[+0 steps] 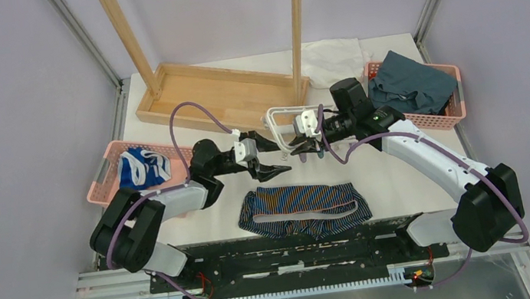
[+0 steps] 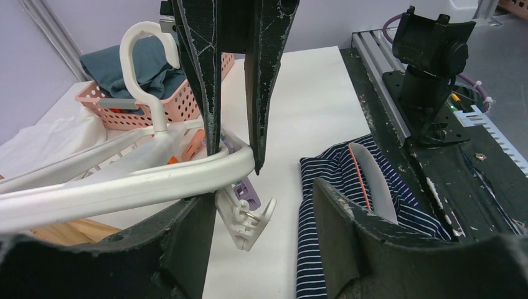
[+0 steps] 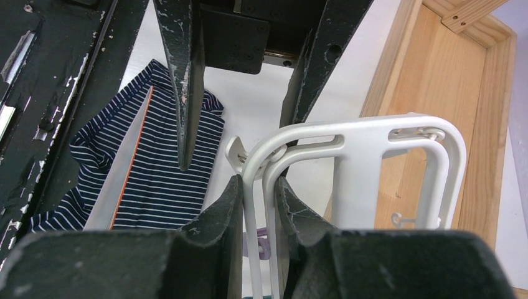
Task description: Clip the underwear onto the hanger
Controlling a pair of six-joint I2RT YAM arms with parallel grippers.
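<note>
1. right gripper (image 3: 258,187): jaws clamped on the hanger (image 3: 367,134). Two parallel white frame bars are squeezed between the fingers, close to a rounded corner of the frame. Nothing else is in the grip.
2. left gripper (image 2: 261,193): jaws well apart, gripping nothing. It sits just left of the hanger with its tips aimed at it. In its wrist view the hanger's long bar runs past one finger and a white clip (image 2: 246,217) dangles in the gap between the fingers. Can't tell whether it touches either.
3. underwear (image 1: 304,208): flat on the table (image 1: 213,222), on the near side of the hanger towards the arm bases. Apart from the hanger, in neither gripper, no clip on it.
4. Counts:
   - Hangers: one, with its hook (image 2: 143,62) up.
   - Underwear: one.
   - Clips I can make out: white on the hanger, plus purple, teal and orange ones on the table. The rest are hidden, so no total.
5. Baskets: two, both pink.
   - left basket (image 1: 107,178): left of the hanger, holding one blue-and-white garment (image 1: 142,168).
   - right basket (image 1: 457,105): right of the hanger, holding one teal cloth (image 1: 412,84).
6. Also behind the hanger:
   - One wooden rack (image 1: 223,93) with two uprights, its base just behind the hanger.
   - One crumpled white sheet (image 1: 335,59), behind and slightly to the right.
</note>
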